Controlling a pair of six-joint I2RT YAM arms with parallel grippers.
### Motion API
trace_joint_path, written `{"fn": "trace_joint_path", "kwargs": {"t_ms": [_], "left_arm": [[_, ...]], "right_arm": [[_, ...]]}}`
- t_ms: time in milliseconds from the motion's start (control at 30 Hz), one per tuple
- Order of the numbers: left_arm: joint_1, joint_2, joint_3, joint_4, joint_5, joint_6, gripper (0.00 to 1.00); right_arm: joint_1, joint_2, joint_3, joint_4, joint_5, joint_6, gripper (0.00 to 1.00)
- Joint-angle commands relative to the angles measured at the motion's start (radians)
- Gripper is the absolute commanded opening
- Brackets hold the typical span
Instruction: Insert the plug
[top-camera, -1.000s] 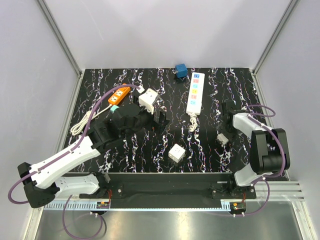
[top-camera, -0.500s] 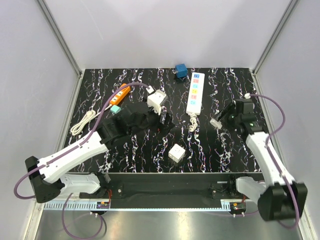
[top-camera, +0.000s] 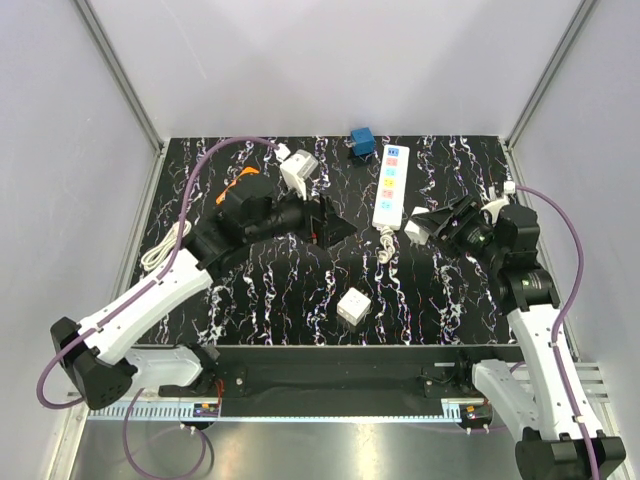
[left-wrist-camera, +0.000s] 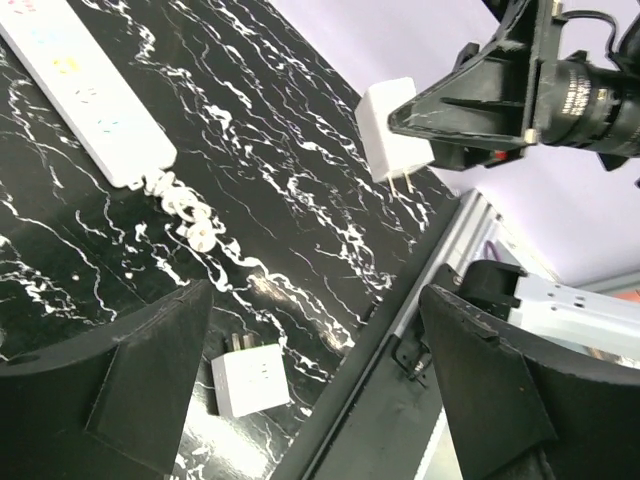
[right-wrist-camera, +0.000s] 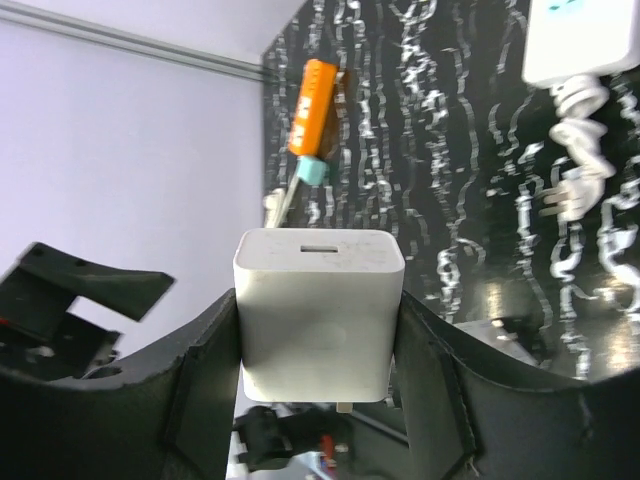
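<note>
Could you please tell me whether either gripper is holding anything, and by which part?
The right gripper holds the white charger by its two opposite side faces; the left gripper is open and empty.

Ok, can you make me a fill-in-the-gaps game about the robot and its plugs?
The right end effector grips a charger coloured ___.
The left end effector is open and holds ___.
The little cube at the far edge of the table is ___.
Missing words: white; nothing; blue.
</note>
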Motion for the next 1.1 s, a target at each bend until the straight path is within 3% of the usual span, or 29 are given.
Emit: {"fn": "trace_joint_path", "kwargs": {"t_ms": [0,367,867,900,1000,1033,1067], "left_arm": [[-0.092,-0.003,0.057,0.066,-0.171,0.067,0.9],[-0.247,0.198,0.169,0.144,-0.221,0.098,0.86],[-0.364,0.418,0.313,0.212,-0.354,0.027,0.78],[-0.364,0.425,0.324,0.212,-0.356,0.024,0.75],[-0.365,0.456,0.344,0.21,-0.353,0.019,0.53],[-0.367,0.465,0.345,0.21,-0.351,0.019,0.44],[-0.367,0.468,0.347,0.21,-0.35,0.018,0.27]], "right_arm": [[0.004,-0.06,-0.013,0.104,-0.054,0.159,0.0],[0.007,-0.133,-0.066,0.176,-0.05,0.279,0.0],[0.007,-0.248,-0.157,0.202,0.018,0.4,0.0],[0.007,-0.253,-0.16,0.205,0.019,0.405,0.0],[0.006,-0.268,-0.172,0.203,0.032,0.423,0.0],[0.007,-0.276,-0.178,0.2,0.035,0.426,0.0],[0.006,-0.279,-0.18,0.2,0.038,0.426,0.0]]}}
